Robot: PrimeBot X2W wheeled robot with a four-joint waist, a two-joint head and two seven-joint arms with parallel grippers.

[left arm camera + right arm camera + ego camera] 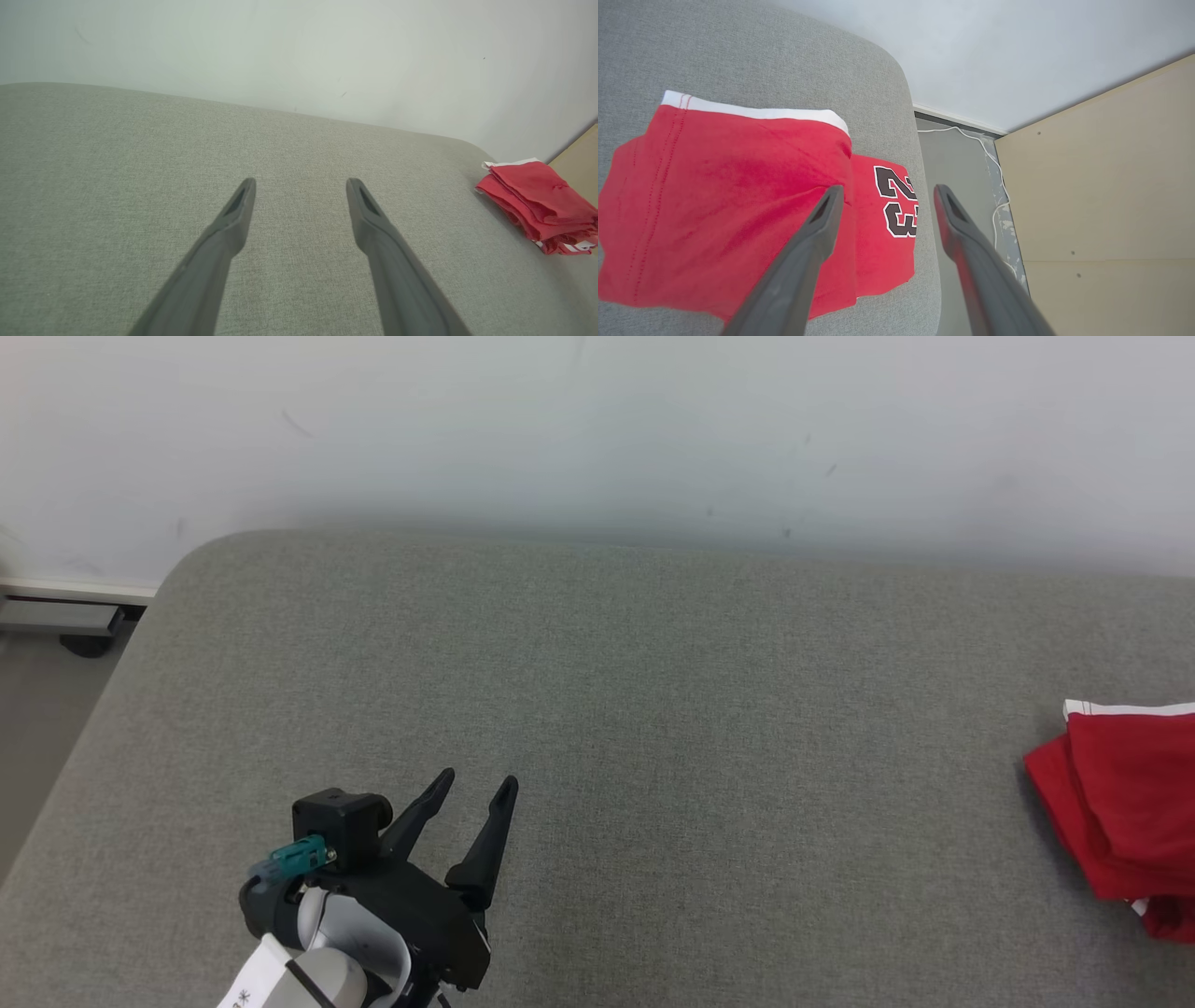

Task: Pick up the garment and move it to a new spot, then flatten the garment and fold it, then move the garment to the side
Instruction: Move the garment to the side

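Observation:
The red garment (1130,812) lies folded at the right edge of the grey cushioned surface (653,709), with a white band along its far side. In the right wrist view the folded garment (728,205) shows a black "23" near the cushion's rim. My right gripper (885,193) hovers open above that corner, nothing between its fingers. My left gripper (478,784) stands open over bare fabric at the lower left, far from the garment. The left wrist view has the left gripper (301,184) open and the garment (537,205) at the far right.
A pale wall (597,429) runs behind the surface. Off the right end, floor with a white cable (994,158) and a beige panel (1101,186) lie beside the cushion's rounded corner. A wheeled base (75,625) sits on the floor at the far left.

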